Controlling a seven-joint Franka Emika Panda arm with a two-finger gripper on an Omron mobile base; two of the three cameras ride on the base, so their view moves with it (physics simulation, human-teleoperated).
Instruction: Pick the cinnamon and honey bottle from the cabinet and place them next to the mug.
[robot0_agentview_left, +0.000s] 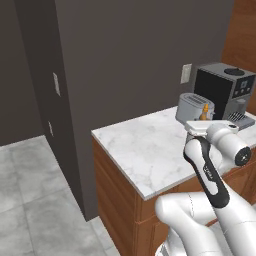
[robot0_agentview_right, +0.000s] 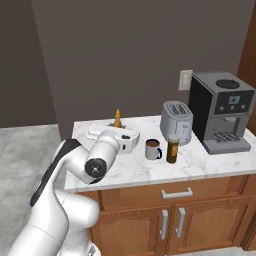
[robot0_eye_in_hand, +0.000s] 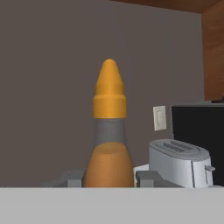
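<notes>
The arm (robot0_agentview_right: 75, 165) is hiding most of the gripper (robot0_eye_in_hand: 109, 178), which is clamping the amber bottle (robot0_eye_in_hand: 109, 140) upright over the marble counter (robot0_agentview_right: 135, 170), near its left edge. Open counter is lying between it and the mug (robot0_agentview_right: 152, 149); the jar (robot0_agentview_right: 172, 149) is standing just beside the mug.

The honey bottle (robot0_eye_in_hand: 108, 144) stands upright, amber below a clear neck and a pointed orange cap, between the gripper (robot0_eye_in_hand: 109, 178) fingers, which are closed on its body; over the marble worktop (robot0_agentview_right: 150, 167), at about 10 o'clock from the mug (robot0_agentview_right: 153, 149); the white mug is upright, handle toward 3 o'clock; the brown cinnamon jar (robot0_agentview_right: 172, 149) stands upright just beside it at 3 o'clock.
</notes>
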